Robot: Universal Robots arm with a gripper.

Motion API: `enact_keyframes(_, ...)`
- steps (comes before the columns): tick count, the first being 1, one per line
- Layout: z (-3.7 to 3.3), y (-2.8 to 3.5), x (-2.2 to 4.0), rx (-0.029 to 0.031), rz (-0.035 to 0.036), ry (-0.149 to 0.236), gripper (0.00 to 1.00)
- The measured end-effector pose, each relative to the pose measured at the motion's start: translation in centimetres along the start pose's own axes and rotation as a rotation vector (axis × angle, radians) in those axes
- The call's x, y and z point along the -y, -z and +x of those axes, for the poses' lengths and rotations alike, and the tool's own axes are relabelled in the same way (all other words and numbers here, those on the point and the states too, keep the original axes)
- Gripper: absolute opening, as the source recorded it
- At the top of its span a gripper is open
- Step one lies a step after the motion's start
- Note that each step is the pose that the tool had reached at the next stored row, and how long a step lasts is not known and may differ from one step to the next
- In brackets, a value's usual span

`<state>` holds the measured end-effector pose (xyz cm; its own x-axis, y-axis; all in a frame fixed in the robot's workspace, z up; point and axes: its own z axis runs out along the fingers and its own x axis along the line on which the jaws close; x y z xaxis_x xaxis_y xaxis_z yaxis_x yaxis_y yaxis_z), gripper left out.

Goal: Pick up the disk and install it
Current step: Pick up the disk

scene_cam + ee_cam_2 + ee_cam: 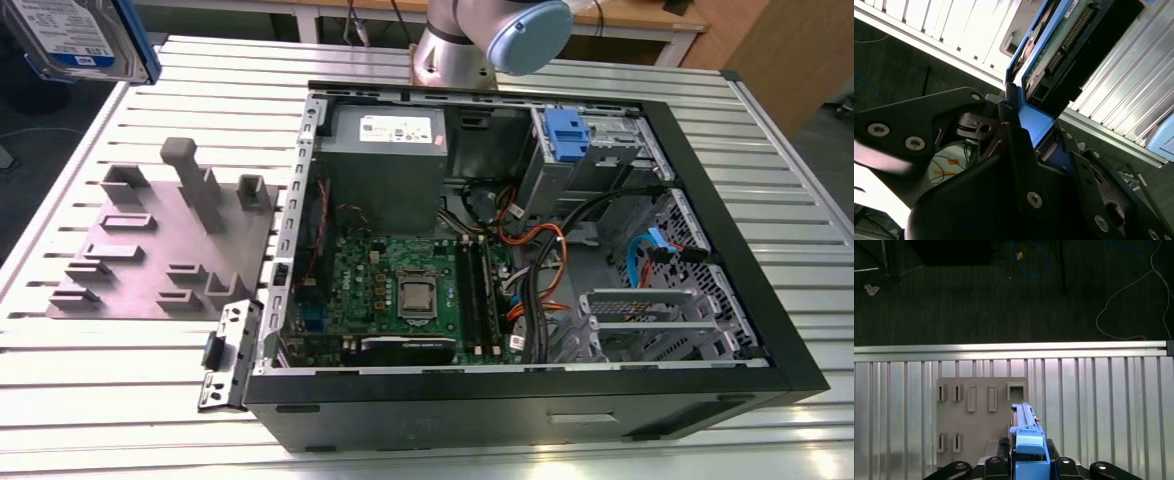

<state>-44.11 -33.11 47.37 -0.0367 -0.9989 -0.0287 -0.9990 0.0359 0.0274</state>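
Note:
The disk point(74, 35), a silver-grey drive with a white-and-blue label in a blue carrier, hangs in the air at the far corner on the exterior view's left, above the table edge. In the second wrist view its connector end and blue carrier point(1054, 45) stick out from my black gripper point(1031, 127), which is shut on the carrier. In the first wrist view the disk point(1026, 432) stands edge-on between the fingers point(999, 460), above the grey fixture plate point(981, 410).
An open black computer case point(747, 270) lies on the slatted metal table point(120, 400), with the motherboard, cables, a grey power-supply box point(387, 125) and a drive bay with a blue latch point(567, 135) inside. The grey fixture plate point(160, 240) with upright pegs lies beside it.

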Motion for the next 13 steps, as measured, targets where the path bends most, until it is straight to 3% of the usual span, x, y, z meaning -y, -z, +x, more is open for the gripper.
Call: enact_keyframes(13, -0.03, 1.01, -0.03, 0.0001, 0.0001, 0.000, 0.36)
